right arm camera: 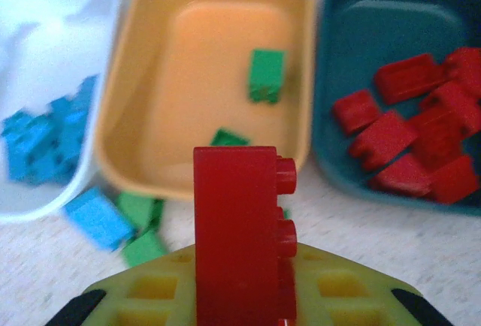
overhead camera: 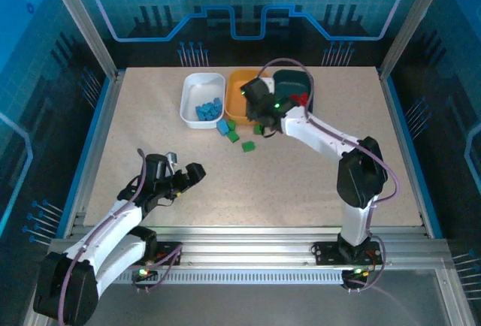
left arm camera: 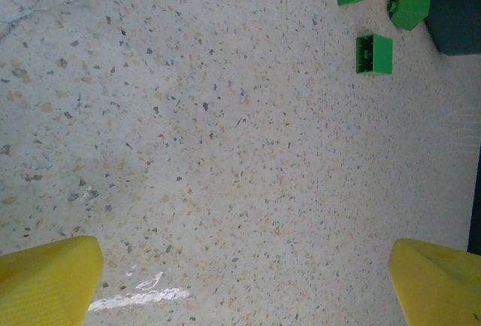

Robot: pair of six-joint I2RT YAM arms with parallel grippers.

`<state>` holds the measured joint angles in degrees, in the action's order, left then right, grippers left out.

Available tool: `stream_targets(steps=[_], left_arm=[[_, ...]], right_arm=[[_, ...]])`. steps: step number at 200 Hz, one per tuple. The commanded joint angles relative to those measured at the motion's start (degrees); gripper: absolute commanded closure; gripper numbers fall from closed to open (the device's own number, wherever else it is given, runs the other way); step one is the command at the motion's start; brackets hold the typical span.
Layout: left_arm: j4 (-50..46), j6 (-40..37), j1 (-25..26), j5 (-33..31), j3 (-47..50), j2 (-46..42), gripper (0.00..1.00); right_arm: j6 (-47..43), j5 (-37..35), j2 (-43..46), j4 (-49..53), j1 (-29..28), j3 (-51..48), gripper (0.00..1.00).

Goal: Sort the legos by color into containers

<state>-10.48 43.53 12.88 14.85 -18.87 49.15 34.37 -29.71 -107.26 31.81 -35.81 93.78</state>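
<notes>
My right gripper (right arm camera: 242, 288) is shut on a red brick (right arm camera: 239, 221) that stands upright in it, hovering in front of the orange-yellow tray (right arm camera: 135, 116). That tray holds two green bricks (right arm camera: 267, 74). To its right, the dark teal tray (right arm camera: 331, 78) holds several red bricks (right arm camera: 406, 78). The white tray (right arm camera: 45, 25) on the left holds several light blue bricks (right arm camera: 45, 142). A blue brick (overhead camera: 223, 127) and four green bricks (overhead camera: 248, 146) lie loose on the table before the trays. My left gripper (overhead camera: 197, 172) stands open and empty over bare table, its yellow fingertips (left arm camera: 52, 281) wide apart.
The three trays sit side by side at the back middle of the table, white (overhead camera: 189, 93), orange-yellow (overhead camera: 233, 89), teal (overhead camera: 297, 78). The right arm (overhead camera: 331, 142) reaches diagonally across the table's right half. Three green bricks (left arm camera: 373, 54) show far ahead of the left gripper.
</notes>
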Motion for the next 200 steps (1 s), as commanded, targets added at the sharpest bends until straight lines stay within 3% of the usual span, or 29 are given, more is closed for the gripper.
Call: stream_targets(steps=[1,56,64,82,101,130,154,177,200], left_arm=[[1.6,-0.5,-0.4,2.1,0.5,0.8,0.01],[2.9,-1.3,0.0,6.6,-0.8,4.6,0.05],[2.8,-1.5,0.3,6.9,-1.3,5.3,0.06],[2.0,-1.9,0.8,6.5,-3.2,6.9,0.07],[1.5,-2.2,1.1,5.9,-4.8,8.0,0.07],[2.7,-1.5,1.3,5.1,-6.2,9.7,0.06],[4.2,0.4,1.6,3.4,-5.7,11.1,0.05],[4.5,1.3,1.7,2.5,-4.9,11.8,0.04],[3.9,1.6,1.7,2.8,-4.4,11.3,0.03]], right_arm=[[-5.2,2.6,-4.6,4.0,6.6,5.9,0.73],[-6.3,8.1,-17.4,10.4,16.6,20.3,0.69],[-6.3,8.2,-18.6,11.4,17.2,21.9,0.64],[-6.6,8.5,-18.9,12.2,18.0,22.7,0.42],[-6.7,8.3,-14.8,9.6,17.7,18.0,0.36],[-5.3,8.2,-3.3,1.9,14.7,2.5,0.34],[-3.7,6.8,3.1,-5.0,7.3,-11.0,0.3],[-3.7,7.4,2.1,-10.0,0.5,-17.1,0.24],[-5.5,10.9,-5.1,-7.8,-2.7,-12.4,0.22]])
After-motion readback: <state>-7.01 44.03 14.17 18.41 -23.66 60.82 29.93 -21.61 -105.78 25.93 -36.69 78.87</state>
